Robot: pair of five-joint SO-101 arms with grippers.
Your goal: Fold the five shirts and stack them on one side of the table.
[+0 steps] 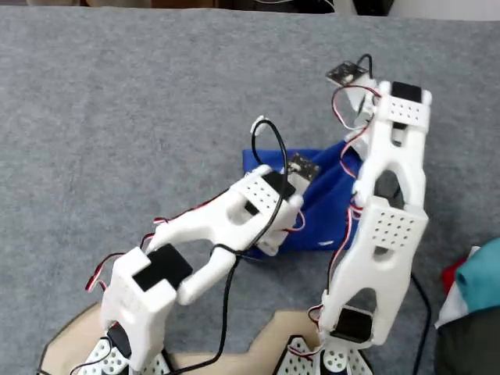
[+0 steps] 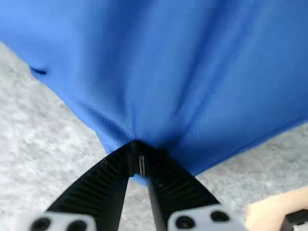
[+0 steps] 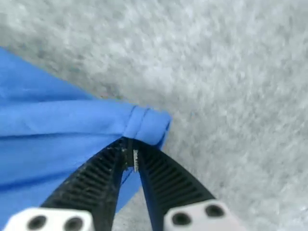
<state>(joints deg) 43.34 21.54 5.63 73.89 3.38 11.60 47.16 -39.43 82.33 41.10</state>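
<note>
Observed: the blue shirt (image 1: pixel 324 207) sits near the middle of the grey surface (image 1: pixel 117 117), between the two arms. The left hand (image 2: pixel 139 161) is clenched on a bunched edge of the shirt — the cloth puckers at its tips. The right hand (image 3: pixel 130 156) is clenched on a hemmed corner. A heap of clothes (image 1: pixel 473 289) lies at the surface's right edge, well apart.

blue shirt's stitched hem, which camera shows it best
The right wrist view: the stitched hem corner of the blue shirt is in plain sight, pinched by the right gripper. The left wrist view shows cloth bunched in the left gripper, no clear seam. The high view has it mostly hidden under the arms.
</note>
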